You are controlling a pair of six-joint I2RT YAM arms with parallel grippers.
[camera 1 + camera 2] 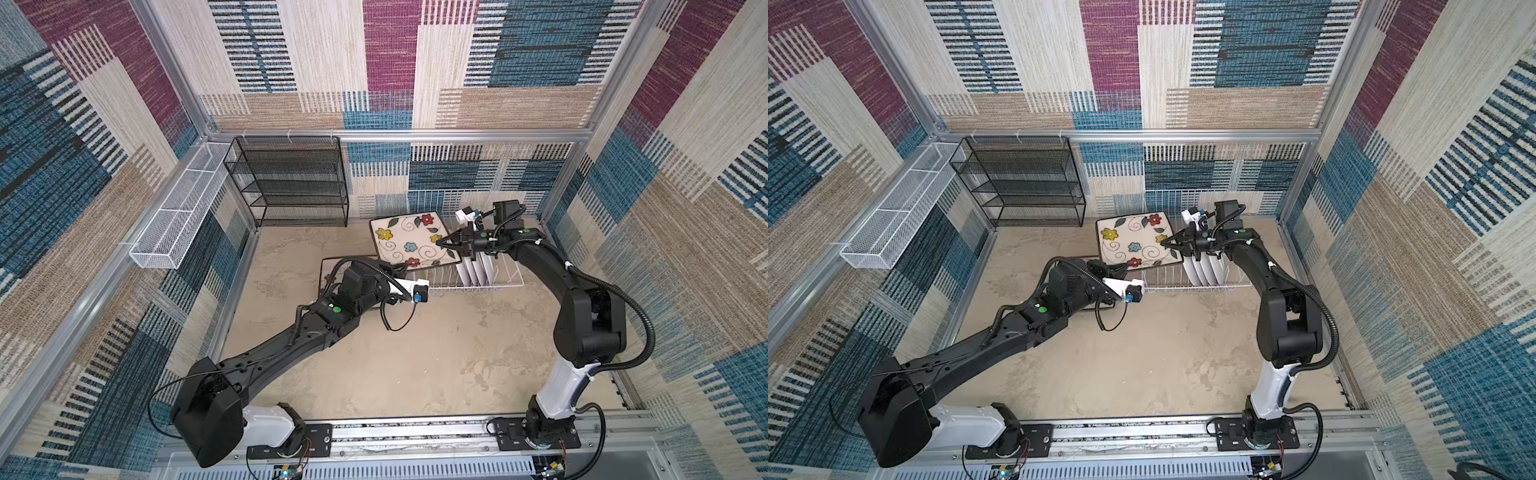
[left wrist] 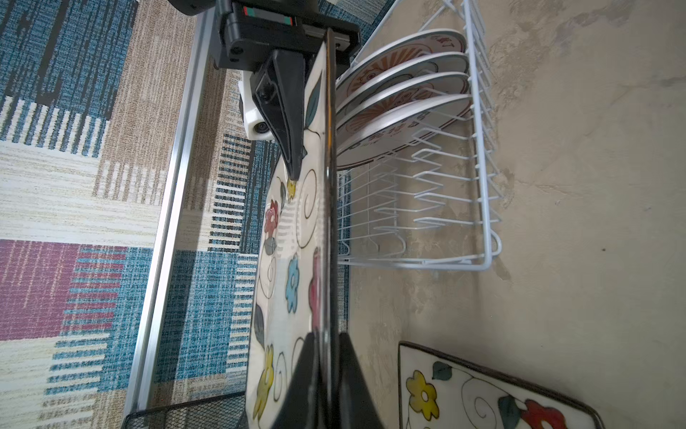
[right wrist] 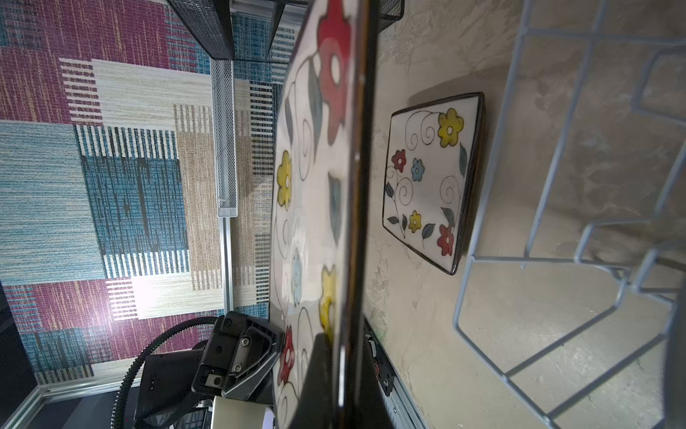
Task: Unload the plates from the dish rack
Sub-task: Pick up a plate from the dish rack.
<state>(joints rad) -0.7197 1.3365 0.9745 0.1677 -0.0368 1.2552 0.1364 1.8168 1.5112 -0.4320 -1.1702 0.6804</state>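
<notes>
Above the rack (image 1: 509,284), at its end toward the left arm, I am holding a square plate (image 1: 415,239) in the air. Its flowered face is pointing up, and both arms are on it at once.

The left gripper (image 2: 326,336) is taking the plate's edge nearest the left arm. Its jaws are clamping the rim, one finger on the face and one on the black back. The right gripper (image 1: 444,244) is taking the opposite edge, and its jaws are also clamping the rim. The right wrist view is showing that pinch from close up.

Four round plates (image 1: 476,270) are standing on edge between the tines, side by side, at the rack's end toward the right arm. They are sitting just below the right gripper.

A second square plate (image 3: 430,182) is lying flat and face up on the bench (image 1: 415,353), just beside the rack. In both top views the left arm is hiding part of it.

A black shelf (image 1: 286,183) is standing at the back wall. A white basket (image 1: 183,208) is hanging on the side wall, and both are well apart from the plates.
</notes>
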